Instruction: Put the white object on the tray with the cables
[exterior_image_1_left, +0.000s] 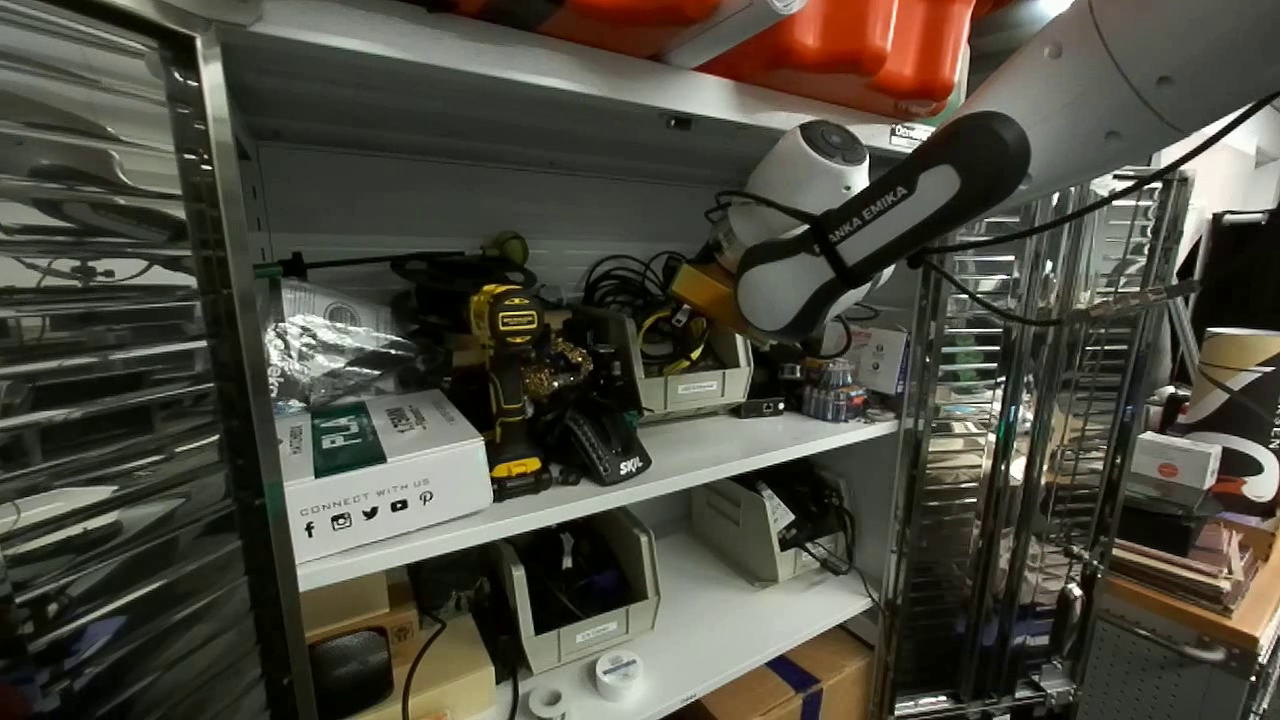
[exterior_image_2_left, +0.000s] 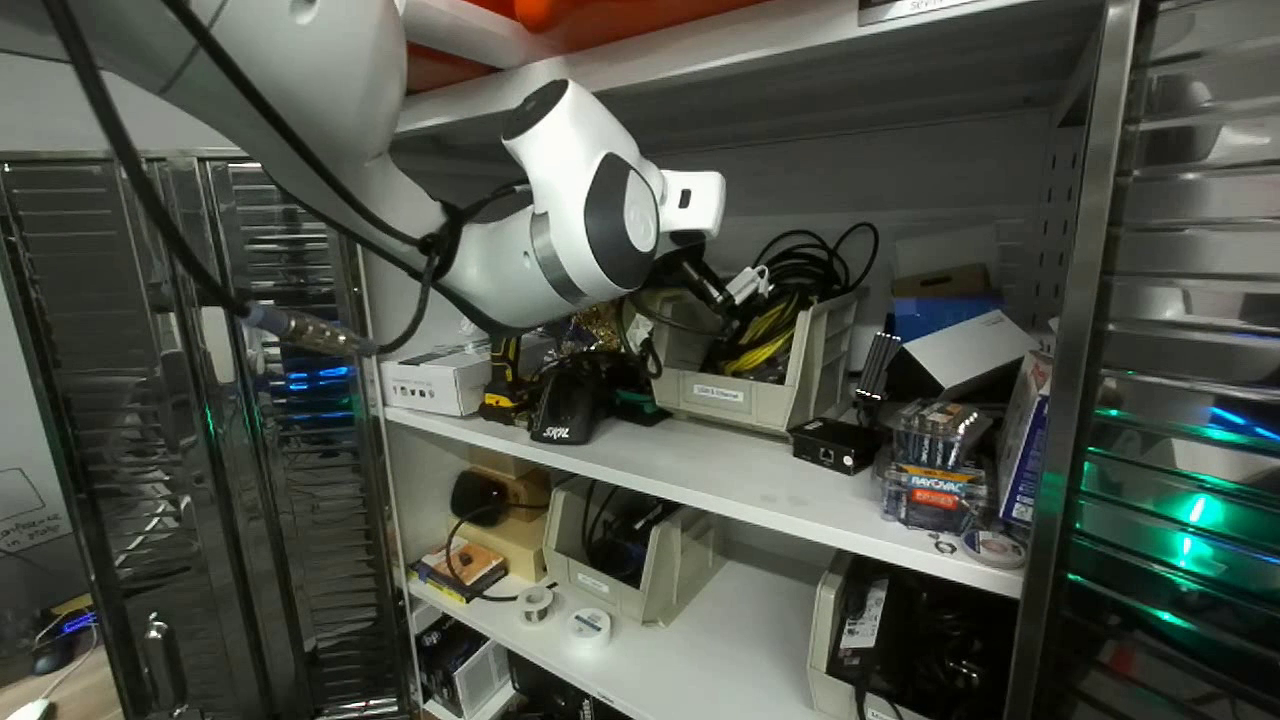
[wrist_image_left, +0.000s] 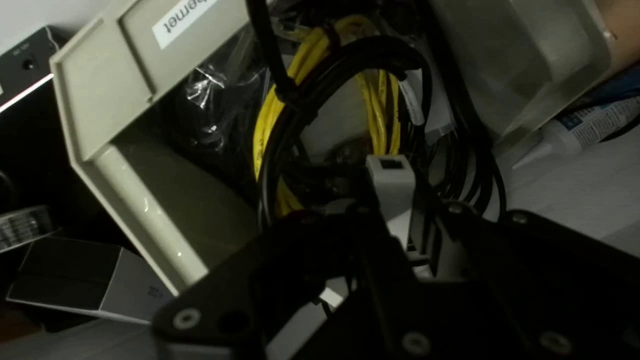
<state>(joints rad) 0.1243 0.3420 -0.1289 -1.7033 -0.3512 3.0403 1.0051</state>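
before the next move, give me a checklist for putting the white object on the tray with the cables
1. White object held by the end effector: ok, gripped.
2. Correct tray: ok, it holds yellow cables and black cables.
3. End effector over the tray: ok, the wrist view looks into it.
4. White object clear of the cables: cannot tell, no view shows the gap clearly.
5. Flat landing spot: cannot tell, cables hide much of the tray floor.

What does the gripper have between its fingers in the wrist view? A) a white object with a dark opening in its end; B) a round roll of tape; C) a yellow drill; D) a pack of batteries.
A: in the wrist view the white object is held in the gripper, with the tray beyond.
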